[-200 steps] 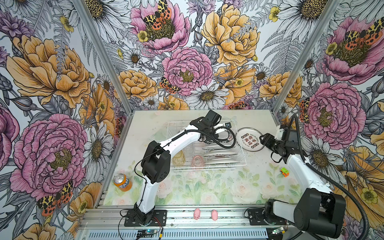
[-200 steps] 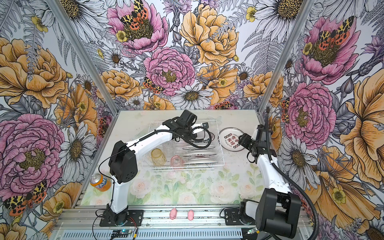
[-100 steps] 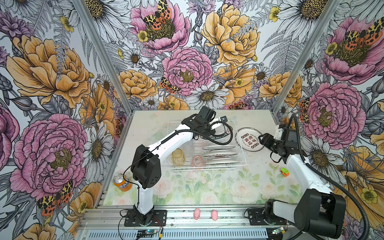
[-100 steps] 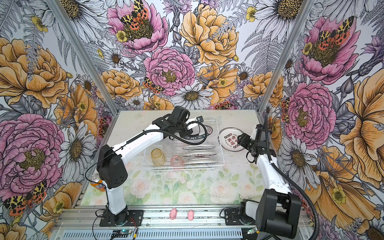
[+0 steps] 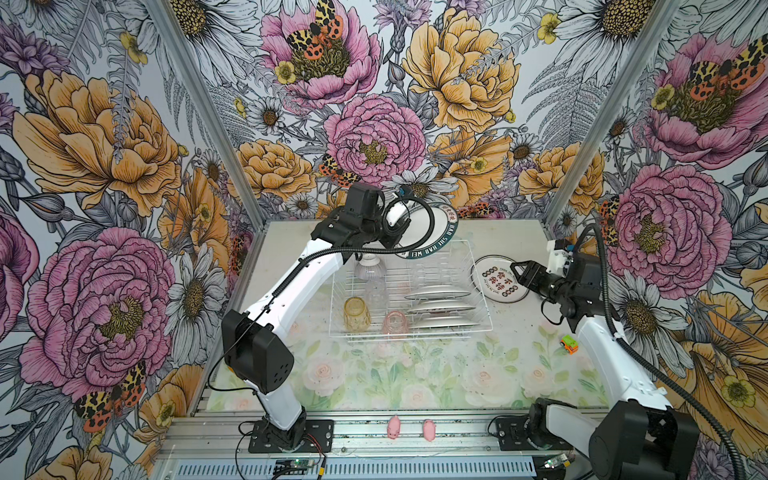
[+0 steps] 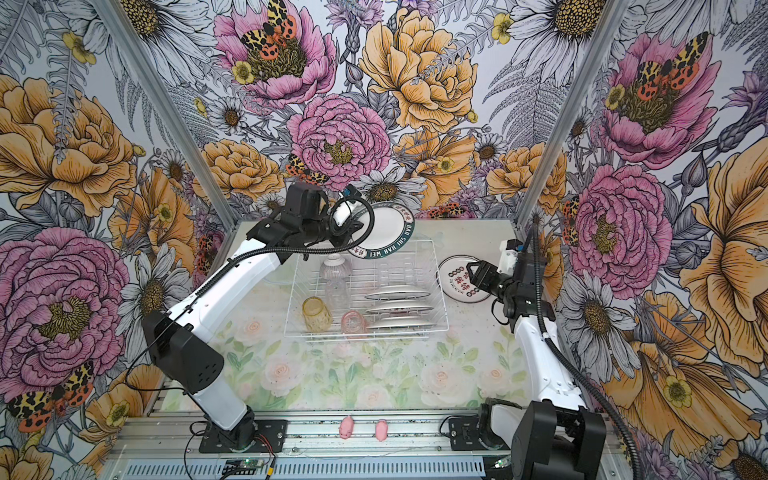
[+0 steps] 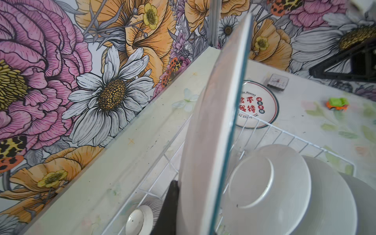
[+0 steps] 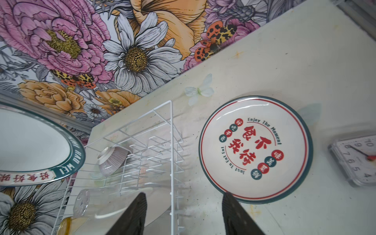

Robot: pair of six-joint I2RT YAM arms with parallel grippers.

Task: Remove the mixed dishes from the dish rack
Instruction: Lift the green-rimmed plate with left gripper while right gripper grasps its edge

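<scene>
White plate (image 5: 442,232) clamped in left gripper (image 5: 392,240), held above far edge of dish rack (image 8: 172,142). Another plate (image 5: 496,278) flat on table (image 5: 415,374) beside rack's right edge. Right gripper (image 5: 517,274) open beside it, empty. Remaining in rack: three plates (image 5: 440,307), bowl (image 5: 370,270), three tumblers (image 5: 356,313).

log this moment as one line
left tool: shut on raised plate | right tool: open, near table plate | dish rack: holds three plates, bowl, three tumblers
</scene>
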